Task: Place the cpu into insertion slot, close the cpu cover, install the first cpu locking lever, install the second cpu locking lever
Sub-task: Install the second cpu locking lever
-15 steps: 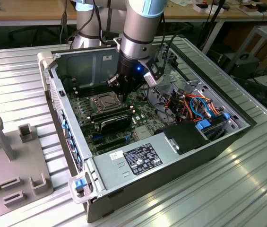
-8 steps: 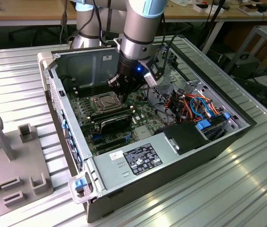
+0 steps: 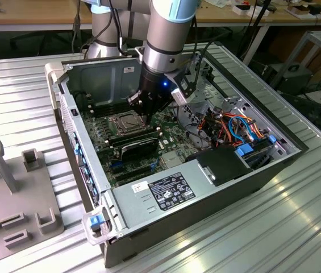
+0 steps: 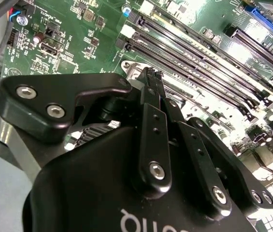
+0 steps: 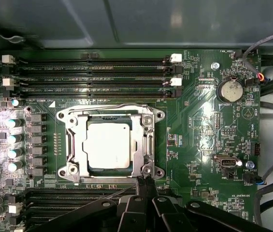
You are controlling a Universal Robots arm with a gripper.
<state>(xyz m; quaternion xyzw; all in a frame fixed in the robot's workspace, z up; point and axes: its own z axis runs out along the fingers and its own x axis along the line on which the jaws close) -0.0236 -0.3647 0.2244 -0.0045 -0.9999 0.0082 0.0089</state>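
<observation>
While closed pincer [image 5: 143,181] sits beside cpu [image 5: 108,145] | ribbed metal table [image 3: 296,219] | desks [image 3: 35,14] behind

In the exterior view the hand [image 3: 147,115] covered the 3 o'clock edge of the insertion slot [image 3: 124,124]. In the second wrist view the hand's black body hid most of that slot, and in the first wrist view the picture's edge cut the body off.

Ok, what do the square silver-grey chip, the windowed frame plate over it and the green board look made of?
The square silver-grey chip: probably matte metal on top, an even dull sheen. The windowed frame plate: likely stamped sheet metal, shinier, with bright glints on bent edges. The green board: apparently lacquered circuit laminate, glossy with white print.
</observation>
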